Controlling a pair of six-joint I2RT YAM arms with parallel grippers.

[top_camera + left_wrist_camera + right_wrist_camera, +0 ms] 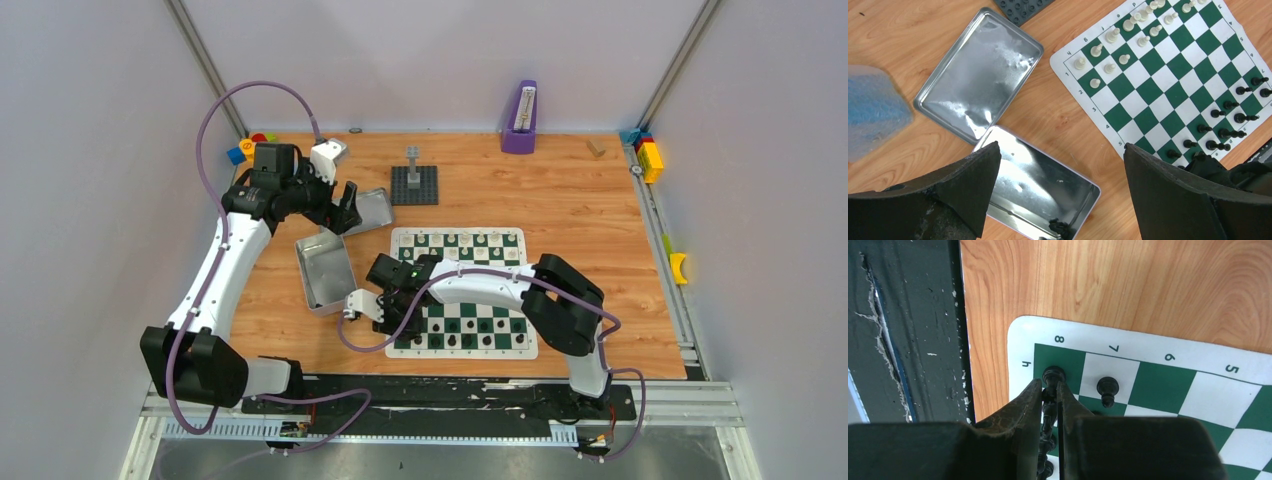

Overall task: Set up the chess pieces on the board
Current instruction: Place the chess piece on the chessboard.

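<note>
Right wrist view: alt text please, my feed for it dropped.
The right gripper is shut on a black chess piece at the green corner square of the board. A black pawn stands on the neighbouring white square.

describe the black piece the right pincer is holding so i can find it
Start at the green-and-white board, at its green corner square beside the printed 8. The black piece there is clamped in the right pincer. Its neighbour, a pawn by the 7, stands free.
</note>
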